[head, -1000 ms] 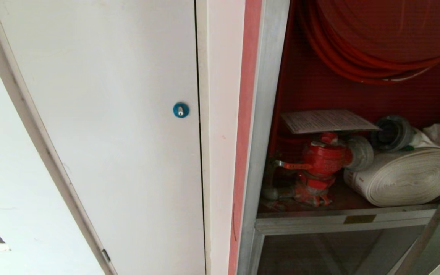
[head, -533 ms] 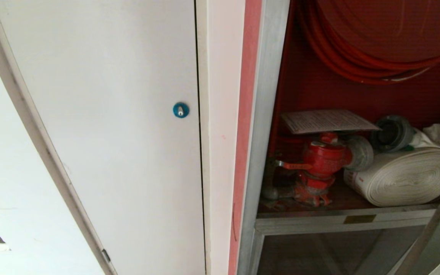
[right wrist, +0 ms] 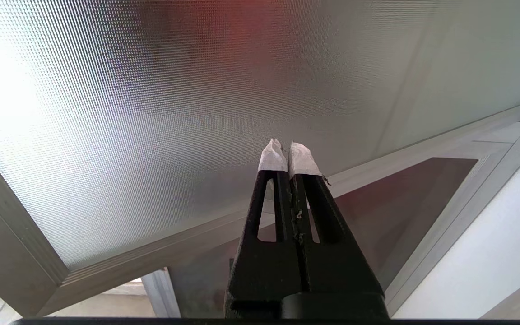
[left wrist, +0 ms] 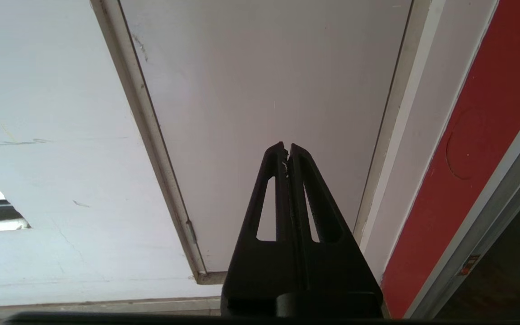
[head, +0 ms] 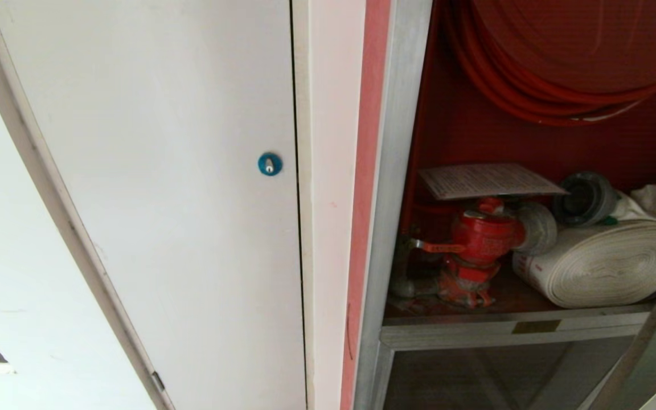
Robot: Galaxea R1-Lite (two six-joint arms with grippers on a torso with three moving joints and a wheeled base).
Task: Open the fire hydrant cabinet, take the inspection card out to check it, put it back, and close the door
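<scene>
At the far left of the head view stands the plain white panel door (head: 151, 188) with its round blue lock (head: 270, 164), and the left claw (left wrist: 287, 146) hangs in front of this panel, its two black fingers pressed together and holding nothing. Next to the right comes the pale wall strip with a red band, then the silver frame post (head: 388, 188) of the fire hydrant cabinet (head: 533, 136), which is already open, so its red inside shows. In there the inspection card (head: 490, 180) lies flat on top of the red valve (head: 479, 239), with its long axis running across the cabinet from left to right, under the red hose reel (head: 561, 62) and just beside the rolled white hose (head: 607, 262). Neither arm appears in the head view, so how far each claw is from the card I cannot tell. The right claw (right wrist: 289, 144), with white tape on its tips, is also closed and empty, and it points at the textured glass of the door (right wrist: 151, 113), which seems to stand swung open at the right side. I judge the right arm has the straighter way to the card, but the frame post, the reel above and the hose beside leave only narrow room, and a closed claw must first open.
</scene>
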